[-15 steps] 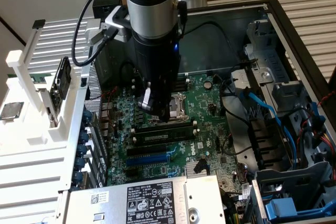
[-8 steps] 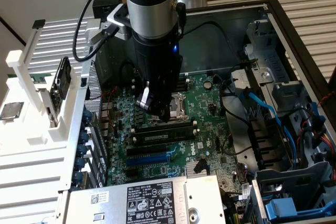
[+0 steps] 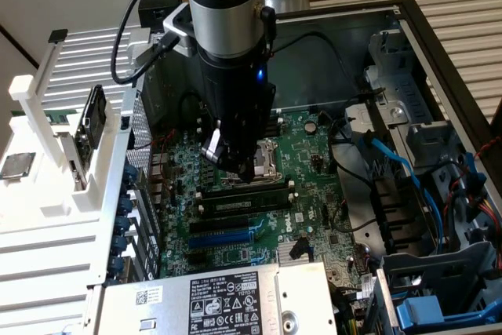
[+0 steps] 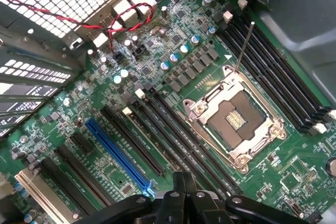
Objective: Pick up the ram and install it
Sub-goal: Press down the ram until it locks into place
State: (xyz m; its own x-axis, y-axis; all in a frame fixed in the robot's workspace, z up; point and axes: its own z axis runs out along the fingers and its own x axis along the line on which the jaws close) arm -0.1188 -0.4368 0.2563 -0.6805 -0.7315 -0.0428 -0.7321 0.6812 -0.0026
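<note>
One memory stick down in the board, and the claw closed right over it.

One arm reaches into the open computer case, and its gripper hangs low over the green motherboard with its two fingers pressed together and nothing between them. The ram lies lengthwise in a slot just beside the CPU socket, between that socket and the blue expansion slot, with pale latches at both of its ends. The fingertips are directly above the stick, near its middle; whether they actually touch it I cannot tell from where I stand. To the exterior view's left, a white rack sits outside the case.
</note>
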